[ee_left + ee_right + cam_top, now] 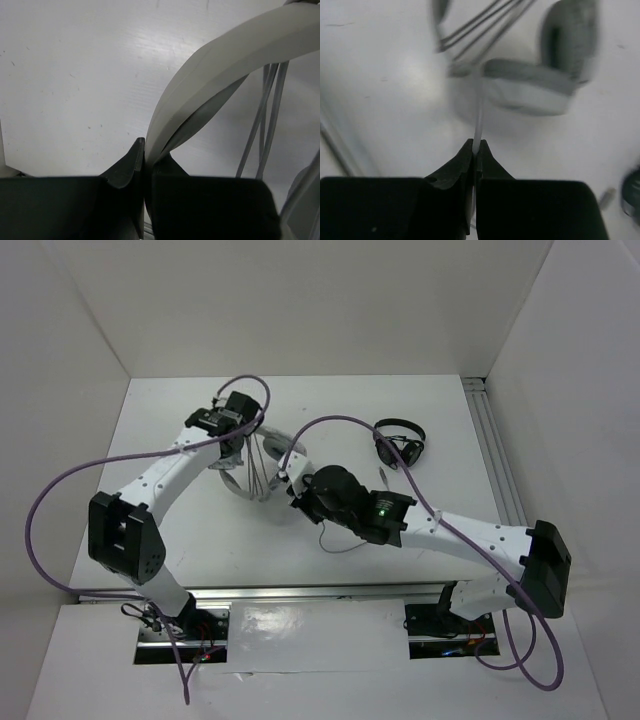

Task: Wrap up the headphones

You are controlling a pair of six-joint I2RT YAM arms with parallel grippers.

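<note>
The white and light-grey headphones [255, 465] hang in the air left of mid-table, between the two grippers. My left gripper [147, 152] is shut on their wide headband [220, 65], which rises from the jaws to the upper right in the left wrist view. Strands of the thin grey cable [265, 115] run across behind the band. My right gripper [476, 147] is shut on the cable [479, 117], which runs straight up from the fingertips to a grey oval earcup [530, 87]. A second earcup [570, 35] stands behind it. More cable strands [480, 22] cross at the top. A loose end of cable [335, 540] trails on the table.
Small black headphones [398, 443] lie at the table's back right, with a metal plug [606, 197] near them in the right wrist view. White walls enclose the table. A metal rail [495, 455] runs along the right edge.
</note>
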